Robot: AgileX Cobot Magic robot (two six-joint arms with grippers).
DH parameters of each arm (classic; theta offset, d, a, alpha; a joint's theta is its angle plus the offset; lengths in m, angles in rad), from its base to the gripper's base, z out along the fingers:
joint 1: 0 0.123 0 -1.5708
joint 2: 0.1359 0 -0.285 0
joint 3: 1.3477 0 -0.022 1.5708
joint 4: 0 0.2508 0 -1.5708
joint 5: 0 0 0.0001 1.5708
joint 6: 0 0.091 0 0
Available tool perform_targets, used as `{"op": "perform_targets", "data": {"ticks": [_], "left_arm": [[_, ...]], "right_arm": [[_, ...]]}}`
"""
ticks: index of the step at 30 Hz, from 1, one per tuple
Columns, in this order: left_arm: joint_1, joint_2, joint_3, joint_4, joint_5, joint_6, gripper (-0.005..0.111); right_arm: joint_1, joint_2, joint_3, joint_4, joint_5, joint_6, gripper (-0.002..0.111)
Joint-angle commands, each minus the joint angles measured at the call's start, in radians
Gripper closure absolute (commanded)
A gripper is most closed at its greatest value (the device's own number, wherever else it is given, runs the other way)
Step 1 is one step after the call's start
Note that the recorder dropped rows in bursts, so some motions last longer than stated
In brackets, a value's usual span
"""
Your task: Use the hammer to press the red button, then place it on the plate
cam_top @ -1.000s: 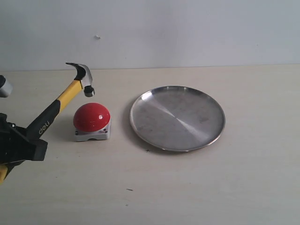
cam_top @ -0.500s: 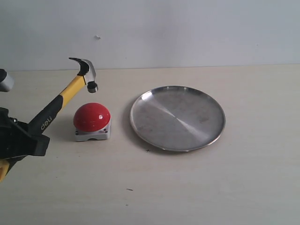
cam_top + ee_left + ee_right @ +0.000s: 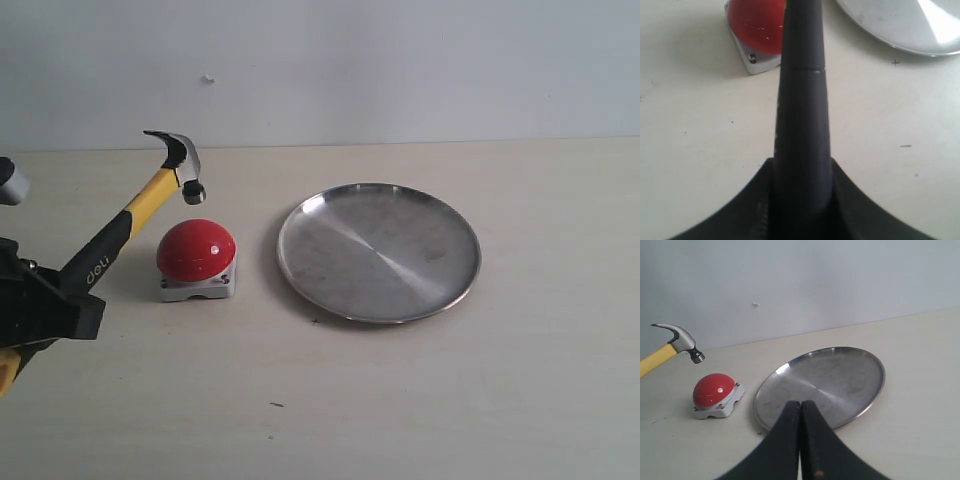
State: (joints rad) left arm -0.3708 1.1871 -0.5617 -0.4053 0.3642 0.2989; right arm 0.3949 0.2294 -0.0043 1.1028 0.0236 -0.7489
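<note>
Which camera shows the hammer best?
The exterior view. It shows the hammer almost whole, with its head above the red button. The right wrist view catches only the head and some yellow handle. The left wrist view shows just the dark handle, very close.

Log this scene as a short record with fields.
hammer: held by left gripper at the black grip, head raised above button, not touching it
button: red dome, on table, left of plate in exterior view
plate: nothing on it
right gripper: shut, holding nothing
stage: hammer not yet on plate
</note>
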Motion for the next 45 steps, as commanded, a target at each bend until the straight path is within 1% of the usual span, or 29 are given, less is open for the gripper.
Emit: {"op": "perform_targets", "data": {"ticks": [1,4,7,9,12,14,17,20,25,27,28,29,31,33,36,39,43,45], "left_arm": [[0.000,-0.045,-0.063,-0.022,-0.087,0.001,0.107],[0.000,-0.095,-0.089,-0.024,-0.081,-0.004,0.107],[0.000,-0.100,-0.089,-0.024,-0.081,-0.004,0.107],[0.000,-0.057,-0.060,-0.033,-0.092,-0.025,0.107],[0.000,0.059,0.059,-0.058,-0.173,-0.030,0.107],[0.000,0.109,0.086,-0.059,-0.193,-0.030,0.107],[0.000,0.144,0.077,-0.059,-0.170,-0.021,0.107],[0.000,0.096,0.039,-0.059,-0.152,-0.026,0.107],[0.000,-0.074,-0.044,-0.065,-0.137,-0.082,0.107],[0.000,-0.133,-0.065,-0.109,-0.148,-0.095,0.107],[-0.006,-0.158,-0.070,-0.165,-0.158,-0.095,0.107],[-0.016,-0.175,-0.070,-0.209,-0.173,-0.086,0.107],[-0.070,-0.177,-0.070,-0.309,-0.187,-0.022,0.107],[-0.155,-0.151,-0.070,-0.414,-0.221,0.078,0.107],[-0.275,-0.089,-0.074,-0.578,-0.323,0.192,0.107],[-0.367,-0.010,-0.111,-0.595,-0.381,0.200,0.107],[-0.429,0.080,-0.194,-0.574,-0.364,0.202,0.107],[-0.436,0.116,-0.253,-0.527,-0.296,0.202,0.107]], "right_arm": [[0.000,-0.007,0.004,-0.002,-0.006,-0.008,0.108],[0.000,-0.007,0.004,-0.002,-0.006,-0.008,0.108],[0.000,-0.007,0.004,-0.002,-0.006,-0.008,0.108],[0.000,-0.007,0.004,-0.002,-0.006,-0.008,0.108],[0.000,-0.007,0.004,-0.002,-0.006,-0.008,0.108],[0.000,-0.007,0.004,-0.002,-0.006,-0.008,0.108],[0.000,-0.007,0.004,-0.002,-0.006,-0.008,0.108],[0.000,-0.007,0.004,-0.002,-0.006,-0.008,0.108],[0.000,-0.007,0.004,-0.002,-0.006,-0.008,0.108],[0.000,-0.007,0.004,-0.002,-0.006,-0.008,0.108],[0.000,-0.007,0.004,-0.002,-0.006,-0.008,0.108],[0.000,-0.007,0.004,-0.002,-0.006,-0.008,0.108],[0.000,-0.007,0.004,-0.002,-0.006,-0.008,0.108],[0.000,-0.007,0.004,-0.002,-0.006,-0.008,0.108],[0.000,-0.007,0.004,-0.002,-0.006,-0.008,0.108],[0.000,-0.007,0.004,-0.002,-0.006,-0.008,0.108],[0.000,-0.007,0.004,-0.002,-0.006,-0.008,0.108],[0.000,-0.007,0.004,-0.002,-0.006,-0.008,0.108]]}}
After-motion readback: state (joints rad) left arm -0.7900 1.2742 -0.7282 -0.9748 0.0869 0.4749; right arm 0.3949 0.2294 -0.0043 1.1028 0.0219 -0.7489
